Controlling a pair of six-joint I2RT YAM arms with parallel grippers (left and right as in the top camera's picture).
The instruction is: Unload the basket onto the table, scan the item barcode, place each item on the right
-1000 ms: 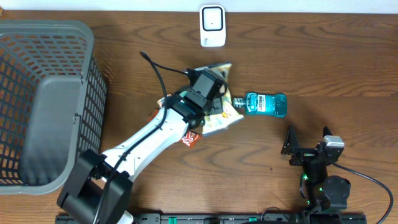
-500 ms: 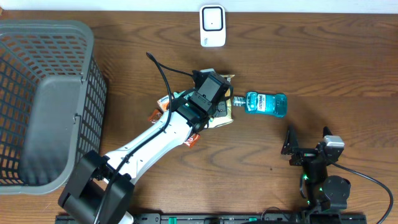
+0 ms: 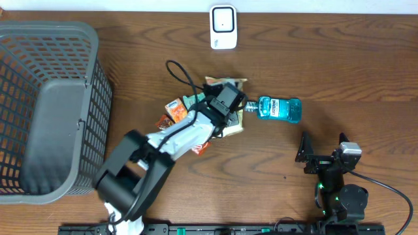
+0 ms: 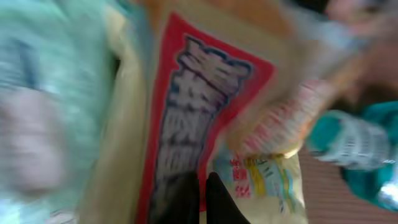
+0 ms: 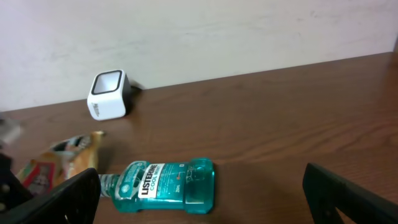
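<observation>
A beige snack bag [image 4: 205,106] with a red label fills the blurred left wrist view. My left gripper [image 4: 200,200] is shut on its lower edge, the two black fingertips pressed together. From overhead the left gripper [image 3: 228,106] sits on the bag [image 3: 223,83] in a small pile of packets at mid-table. The white barcode scanner [image 3: 223,27] stands at the far edge, also in the right wrist view [image 5: 107,95]. My right gripper [image 3: 324,145] rests open at the near right, its fingers wide apart [image 5: 202,199].
A teal mouthwash bottle [image 3: 279,109] lies on its side just right of the pile [image 5: 168,185]. An orange packet [image 3: 175,109] and a red one [image 3: 201,149] lie beside the arm. A large grey mesh basket [image 3: 46,104] fills the left side.
My left jaws have closed on the snack bag. The left arm has folded in and come down toward the table, and the bag has bunched and shifted with it. The right arm has not moved.
</observation>
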